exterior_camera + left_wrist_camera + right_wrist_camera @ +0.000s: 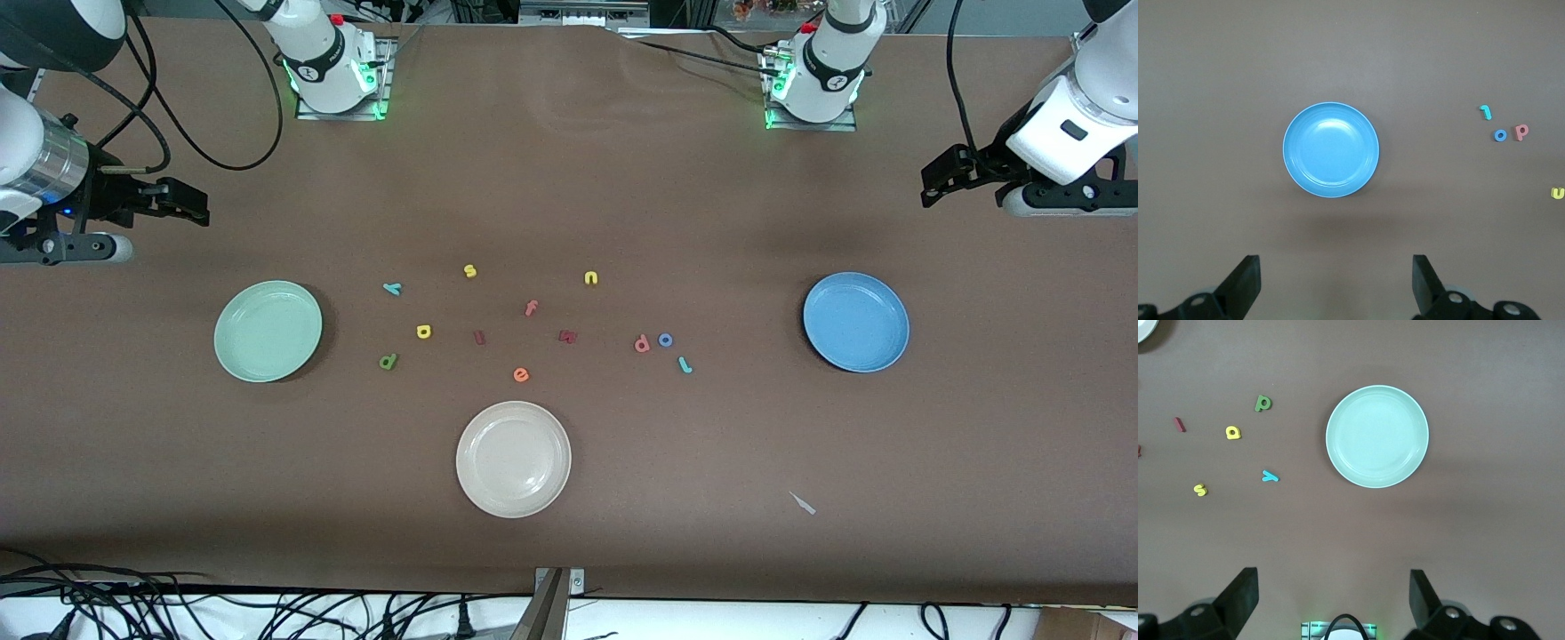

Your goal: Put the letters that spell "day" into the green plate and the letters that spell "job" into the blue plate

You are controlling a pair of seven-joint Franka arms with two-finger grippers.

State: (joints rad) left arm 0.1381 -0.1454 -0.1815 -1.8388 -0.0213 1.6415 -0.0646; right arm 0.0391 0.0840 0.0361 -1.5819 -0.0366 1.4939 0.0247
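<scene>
The green plate (268,331) (1377,436) lies toward the right arm's end of the table, the blue plate (856,321) (1331,150) toward the left arm's end. Both hold nothing. Beside the green plate lie the green "d" (388,361) (1263,403), yellow "a" (424,332) (1233,432) and teal "y" (392,288) (1270,477). Closer to the blue plate sit the salmon "b" (642,344) (1520,132), blue "o" (665,340) (1500,135) and teal "j" (685,364) (1485,112). My right gripper (182,203) (1335,607) hangs open and high over bare table by the green plate. My left gripper (941,180) (1337,287) hangs open over bare table by the blue plate.
A cream plate (513,459) sits nearer the front camera, mid-table. Other letters lie between the plates: yellow "s" (469,270), yellow "n" (591,278), salmon "f" (531,308), orange "e" (521,374) and two dark red ones (479,337) (568,336). A small pale scrap (804,504) lies near the front edge.
</scene>
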